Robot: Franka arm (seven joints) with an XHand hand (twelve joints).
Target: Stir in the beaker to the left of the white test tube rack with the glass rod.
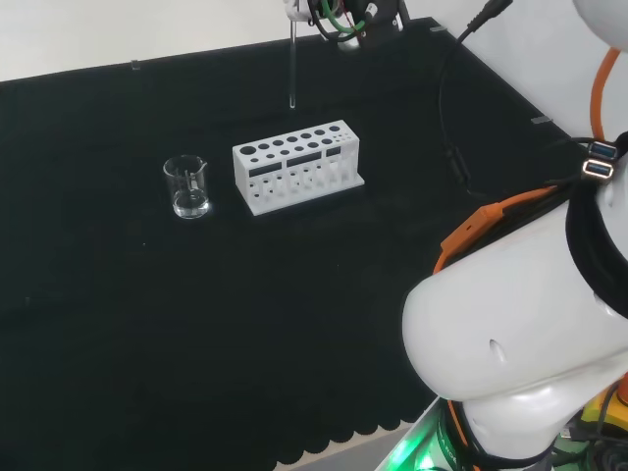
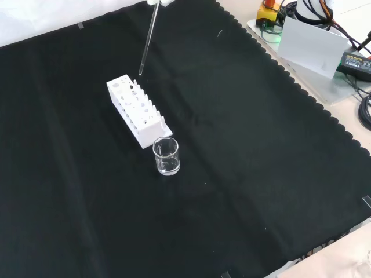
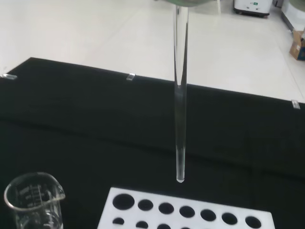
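Glass rod [image 1: 292, 61] is hanging at head view's top centre above rack [image 1: 297, 165]; we are yet to reach beaker [image 1: 186, 186]; hand's grasp: on the rod.

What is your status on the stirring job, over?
Glass rod held aloft, above the rack. Beaker untouched, beside rack. Path clear.

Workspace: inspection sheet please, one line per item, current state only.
Surface: black cloth, flat.
Job's things: glass rod hangs above and behind the white test tube rack, its tip clear of the holes; beaker upright at rack's left in head view, contents unclear.
Clutter: nothing seen.
Hand: barely in frame at head view's top; fingers hold the glass rod.
Cables: black cable trails over the cloth's right side in head view.
Surroundings: electronics and white card beyond the cloth's edge.
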